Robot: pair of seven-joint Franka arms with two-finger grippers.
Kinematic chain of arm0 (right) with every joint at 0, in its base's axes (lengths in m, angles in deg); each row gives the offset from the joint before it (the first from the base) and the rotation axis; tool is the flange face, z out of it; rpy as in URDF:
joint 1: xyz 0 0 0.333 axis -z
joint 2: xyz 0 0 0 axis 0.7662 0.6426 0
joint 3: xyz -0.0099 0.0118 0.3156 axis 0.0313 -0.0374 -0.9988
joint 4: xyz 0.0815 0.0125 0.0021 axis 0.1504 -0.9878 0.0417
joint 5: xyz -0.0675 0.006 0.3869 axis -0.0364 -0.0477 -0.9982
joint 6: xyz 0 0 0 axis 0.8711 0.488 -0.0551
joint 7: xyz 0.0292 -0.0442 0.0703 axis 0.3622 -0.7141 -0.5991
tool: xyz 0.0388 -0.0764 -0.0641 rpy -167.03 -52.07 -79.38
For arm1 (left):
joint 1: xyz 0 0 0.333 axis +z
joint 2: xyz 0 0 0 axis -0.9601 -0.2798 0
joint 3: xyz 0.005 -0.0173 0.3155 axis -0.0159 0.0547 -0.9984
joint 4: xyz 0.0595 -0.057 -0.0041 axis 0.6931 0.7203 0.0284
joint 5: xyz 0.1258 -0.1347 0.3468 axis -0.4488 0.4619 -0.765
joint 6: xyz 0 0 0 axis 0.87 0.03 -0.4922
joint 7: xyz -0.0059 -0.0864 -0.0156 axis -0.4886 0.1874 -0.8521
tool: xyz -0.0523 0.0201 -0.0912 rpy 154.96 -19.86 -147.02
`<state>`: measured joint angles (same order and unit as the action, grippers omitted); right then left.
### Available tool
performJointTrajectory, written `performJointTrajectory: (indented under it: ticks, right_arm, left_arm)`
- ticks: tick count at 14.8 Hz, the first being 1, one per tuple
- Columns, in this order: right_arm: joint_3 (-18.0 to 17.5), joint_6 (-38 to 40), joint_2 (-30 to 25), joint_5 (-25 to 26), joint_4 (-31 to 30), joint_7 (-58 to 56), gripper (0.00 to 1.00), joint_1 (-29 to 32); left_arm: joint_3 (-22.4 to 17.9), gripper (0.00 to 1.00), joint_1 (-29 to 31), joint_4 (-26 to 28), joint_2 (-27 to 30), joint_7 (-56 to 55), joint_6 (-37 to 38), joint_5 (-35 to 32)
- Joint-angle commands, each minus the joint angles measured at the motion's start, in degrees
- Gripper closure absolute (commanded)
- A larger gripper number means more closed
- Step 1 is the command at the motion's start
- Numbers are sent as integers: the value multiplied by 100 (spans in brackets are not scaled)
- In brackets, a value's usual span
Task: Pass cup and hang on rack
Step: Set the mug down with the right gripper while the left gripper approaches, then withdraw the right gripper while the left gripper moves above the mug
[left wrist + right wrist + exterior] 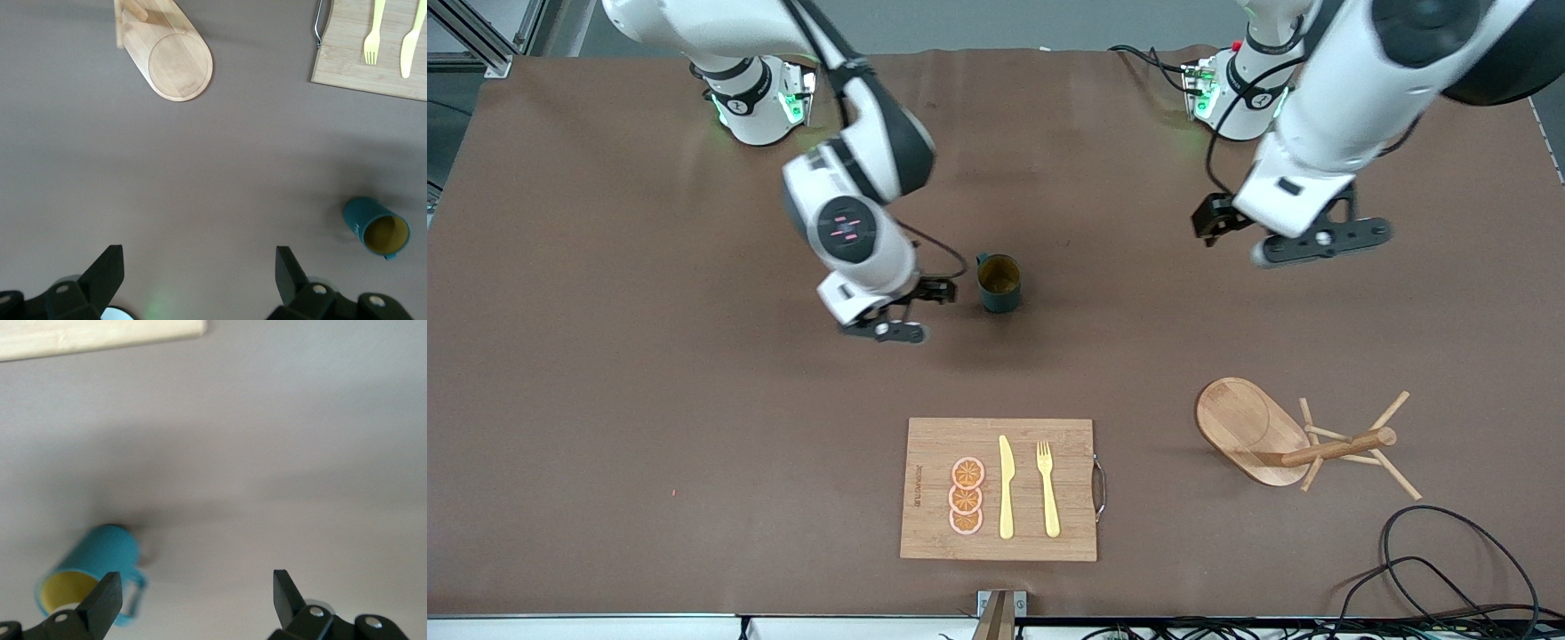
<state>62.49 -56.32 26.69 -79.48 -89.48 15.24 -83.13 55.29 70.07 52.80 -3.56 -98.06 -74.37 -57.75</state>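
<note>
Both of my end effectors have their fingers spread apart and hold nothing. My right end effector (894, 322) hangs over the bench (605, 373) just beside the cup (999, 283), on the side toward the right arm's end; in the right wrist view its two dark fingers (105, 599) stand wide, with the cup (90, 570) off to one side of them and not between them. My left end effector (1303, 252) waits in the air over bare bench toward the left arm's end, well apart from the cup; its fingers (107, 270) are wide too, with only brown surface between them.

The cup stands upright on the bench near the middle, its yellow-brown inside showing and its small loop handle on the rim side away from the front camera and toward the right arm's end.

The rack (1280, 436) is nearer to the front camera than the cup, toward the left arm's end. Its oval base, post and thin pegs all show.

Also nearer to the camera than the cup lies a bamboo cutting board (925, 444) with a metal handle. On it are three orange slices (967, 495), a yellow knife (1006, 489) and a yellow fork (1048, 489). Black cables (1449, 569) lie by the bench's camera-side edge.
</note>
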Motion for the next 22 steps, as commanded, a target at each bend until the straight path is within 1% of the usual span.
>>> performJointTrajectory:
  ticks: [1,2,3,5,7,9,10,11,12,15,16,19,22]
  right_arm:
    - [-98,516,-438,-38,-187,-1490,0,918]
    - [-98,683,-534,6,-187,-1957,0,1226]
    - [-98,798,-640,102,-187,-2179,0,1516]
    - [-107,1052,-921,663,-178,-2339,0,1938]
    - [-107,1290,-1167,797,-169,-2724,0,2360]
    - [-98,1405,-1343,893,-169,-2796,0,2634]
    - [-107,1510,-1413,1033,-152,-2805,0,2757]
    - [-107,1659,-1449,1209,-126,-2910,0,2845]
    - [-107,1817,-1484,1315,-56,-3067,0,2863]
    - [-107,2134,-1423,1334,374,-3157,0,3048]
    - [-107,2161,-1406,1325,541,-3165,0,3074]
    - [-115,2564,-1143,1307,999,-3174,0,3162]
    - [-107,2627,-1124,1307,1114,-3192,0,3259]
  left_arm:
    - [63,0,-474,-127,-370,-882,-224,-262]
    - [54,0,-649,-127,-502,-1259,-356,-262]
    - [54,0,-851,-135,-625,-1559,-488,-280]
    - [54,0,-1299,-136,-871,-2139,-690,-516]
    - [54,0,-1721,-144,-1196,-2772,-778,-788]
    - [54,0,-2196,-144,-1495,-3457,-1137,-999]
    - [45,0,-2433,-153,-1688,-3800,-1270,-1201]
    - [45,0,-2679,-214,-1890,-4186,-1350,-1438]
    - [45,0,-2916,-406,-2153,-4582,-1359,-1675]
    - [-69,1,-3751,-1039,-3032,-5768,-1359,-2316]
    - [-130,1,-3971,-1136,-3235,-6129,-1359,-2580]
    - [-323,2,-4464,-1199,-3614,-6860,-1377,-3109]
    - [-657,5,-4982,-1217,-3860,-7431,-1394,-3390]
